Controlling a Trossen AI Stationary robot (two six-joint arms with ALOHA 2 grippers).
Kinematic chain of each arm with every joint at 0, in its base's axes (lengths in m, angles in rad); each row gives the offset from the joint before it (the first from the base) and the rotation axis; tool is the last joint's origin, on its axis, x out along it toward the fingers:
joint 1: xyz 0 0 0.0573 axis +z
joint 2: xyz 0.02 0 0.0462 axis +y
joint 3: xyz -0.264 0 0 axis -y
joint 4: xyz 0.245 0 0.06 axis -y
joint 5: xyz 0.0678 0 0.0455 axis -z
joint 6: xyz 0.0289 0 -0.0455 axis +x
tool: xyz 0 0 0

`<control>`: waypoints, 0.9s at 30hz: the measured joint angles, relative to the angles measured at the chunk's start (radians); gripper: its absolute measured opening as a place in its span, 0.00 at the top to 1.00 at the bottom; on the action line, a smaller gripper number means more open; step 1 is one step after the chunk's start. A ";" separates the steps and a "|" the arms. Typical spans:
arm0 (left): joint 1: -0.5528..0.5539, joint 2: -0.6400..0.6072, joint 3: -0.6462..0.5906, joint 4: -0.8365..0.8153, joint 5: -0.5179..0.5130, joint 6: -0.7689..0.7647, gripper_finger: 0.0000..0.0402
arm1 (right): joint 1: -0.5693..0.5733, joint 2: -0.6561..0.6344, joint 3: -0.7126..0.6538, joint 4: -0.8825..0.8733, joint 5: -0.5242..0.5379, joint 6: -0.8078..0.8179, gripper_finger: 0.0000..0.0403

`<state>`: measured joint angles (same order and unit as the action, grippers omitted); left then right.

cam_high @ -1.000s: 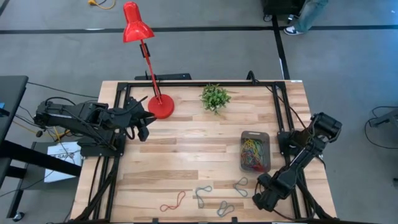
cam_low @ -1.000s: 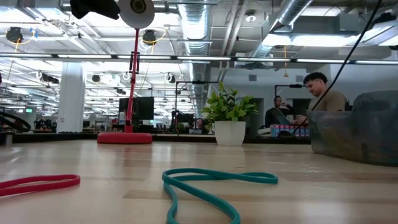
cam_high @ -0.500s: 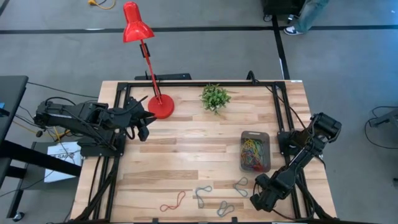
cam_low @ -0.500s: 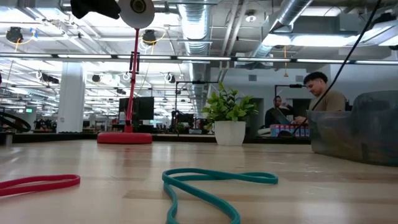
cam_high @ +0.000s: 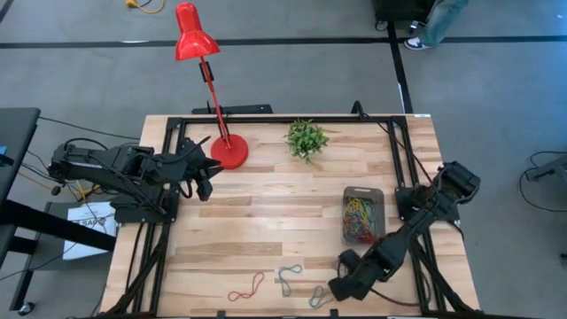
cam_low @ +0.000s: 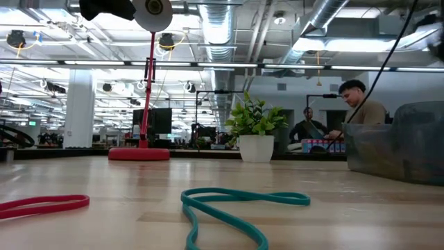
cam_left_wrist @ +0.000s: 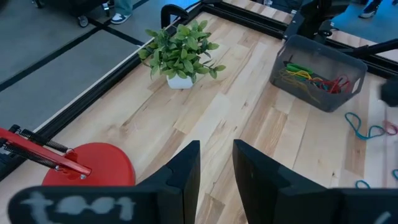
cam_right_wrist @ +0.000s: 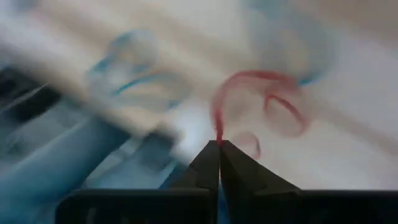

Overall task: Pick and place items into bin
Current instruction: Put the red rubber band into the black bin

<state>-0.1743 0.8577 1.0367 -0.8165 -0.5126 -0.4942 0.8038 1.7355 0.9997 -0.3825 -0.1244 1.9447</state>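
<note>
The right end effector (cam_high: 339,285), pinched tight and holding a red band, hangs over the thin grey-blue twisted loops (cam_high: 289,277) at the wooden counter's (cam_high: 266,221) near edge, far closer than the left.

The wooden table (cam_high: 266,221) carries a red lamp (cam_high: 229,152) at eleven o'clock, plant (cam_high: 306,139) at twelve, bin (cam_high: 364,215) at three, and loose bands (cam_high: 246,286) at six, perhaps four.

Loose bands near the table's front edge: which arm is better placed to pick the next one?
Right. The right hand is low beside the grey-blue bands, its fingers shut. The left hand waits far off by the red lamp's base.
</note>
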 joint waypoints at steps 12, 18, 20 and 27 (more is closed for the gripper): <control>0.000 0.000 0.000 0.020 0.007 -0.005 0.79 | -0.153 -0.004 0.172 0.022 0.205 -0.588 0.99; 0.000 0.000 0.000 0.024 0.010 -0.047 0.79 | -0.239 -0.005 0.175 -0.092 0.213 -0.667 1.00; 0.000 0.000 0.000 0.024 0.010 -0.059 0.79 | -0.259 -0.006 0.175 -0.160 0.261 -0.681 1.00; 0.000 0.000 0.000 0.025 0.009 -0.062 0.79 | -0.350 -0.043 0.184 -0.261 0.363 -0.689 1.00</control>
<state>-0.1741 0.8574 1.0367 -0.7919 -0.5040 -0.5559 0.4536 1.6921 1.1836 -0.6430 0.2386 1.2562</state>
